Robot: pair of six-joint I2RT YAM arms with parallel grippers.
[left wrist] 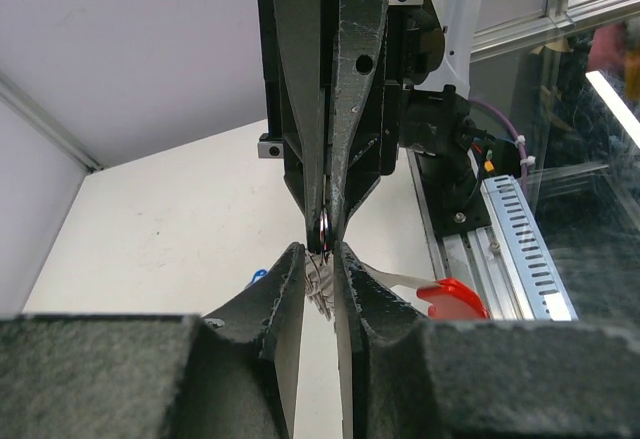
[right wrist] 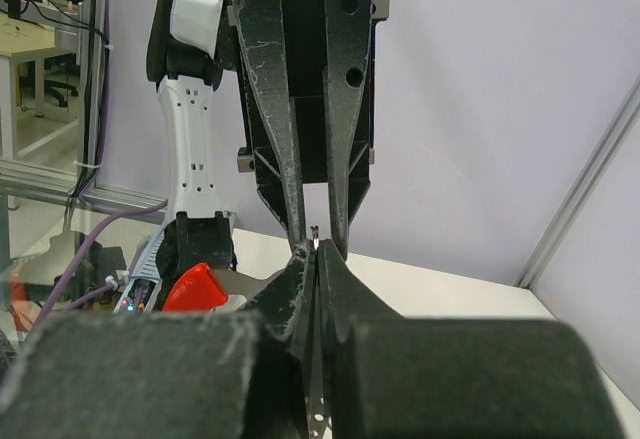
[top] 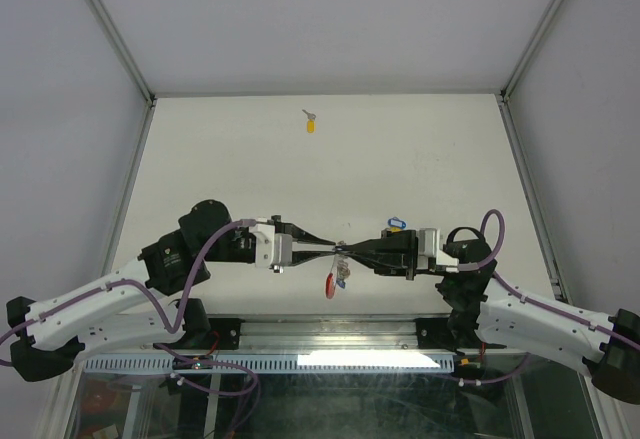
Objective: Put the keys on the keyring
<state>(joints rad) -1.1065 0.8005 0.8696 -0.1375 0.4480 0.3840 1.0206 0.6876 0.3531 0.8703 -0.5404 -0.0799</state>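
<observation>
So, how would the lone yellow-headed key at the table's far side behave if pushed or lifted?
The yellow-headed key is a speck on the table, so probably very light and hard to pinch. It seems to lie flat, so a push would likely slide it, not roll it.

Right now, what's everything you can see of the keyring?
The keyring is a small cluster of thin silver wire rings joined to a curved red plastic strip with a pale section. It sits where the two arms meet tip to tip. The right pincer is shut on one end ring. The left pincer brackets the other rings with a narrow gap; whether it grips them is unclear. The strip trails free to one side.
</observation>
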